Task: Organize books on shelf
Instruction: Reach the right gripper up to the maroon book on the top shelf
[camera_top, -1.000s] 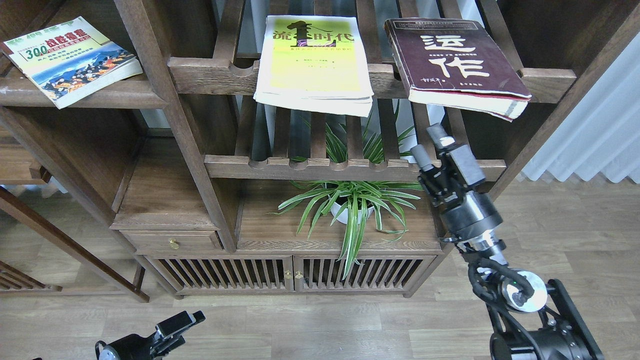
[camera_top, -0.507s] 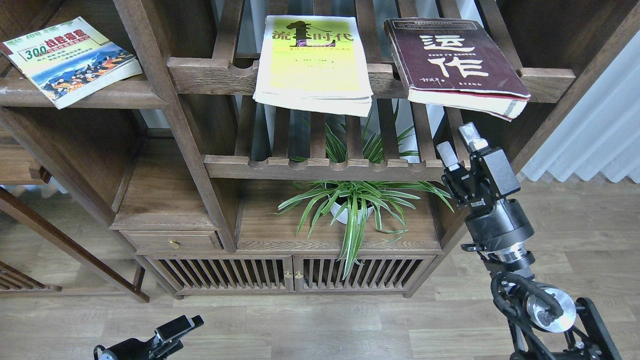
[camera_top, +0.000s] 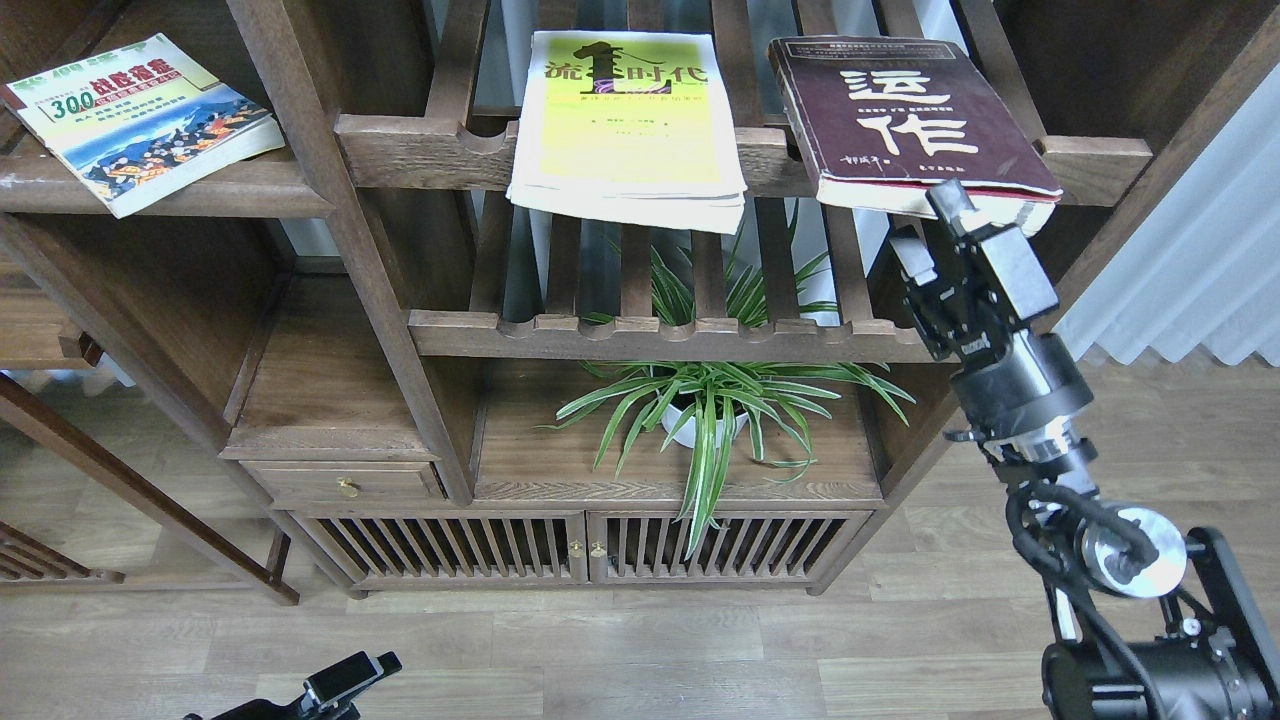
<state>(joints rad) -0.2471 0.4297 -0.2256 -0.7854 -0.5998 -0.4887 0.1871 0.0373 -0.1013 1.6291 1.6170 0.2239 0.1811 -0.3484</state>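
Right claw (camera_top: 930, 222) stands raised at the near edge of the maroon book (camera_top: 905, 115), its two fingers spread with a clear gap between them; one fingertip overlaps the book's pale page edge in this view, the other sits just below it, and I cannot tell whether either truly touches. Left claw (camera_top: 355, 675) lies low at the bottom edge over the floor, well apart from everything, and whether it is spread or pressed together cannot be told. The maroon book rests flat on the upper slatted rack (camera_top: 430, 150), its near corner hanging past the front rail. Just beside it to the left, apart by a narrow gap, lies the yellow-green book (camera_top: 625, 125), also on that rack and also overhanging the rail. The "300" book (camera_top: 140, 115) lies further left, beyond an upright post, askew on the flat dark shelf (camera_top: 200, 190) with its scuffed pale front edge, one corner jutting past that edge. A second slatted rack (camera_top: 600, 335) runs lower down, and under it a spider plant (camera_top: 710, 400) in a white pot stands on the cabinet top. A small drawer (camera_top: 345, 485) sits lower left. White curtains (camera_top: 1200, 270) hang at right over a wood floor (camera_top: 700, 650).
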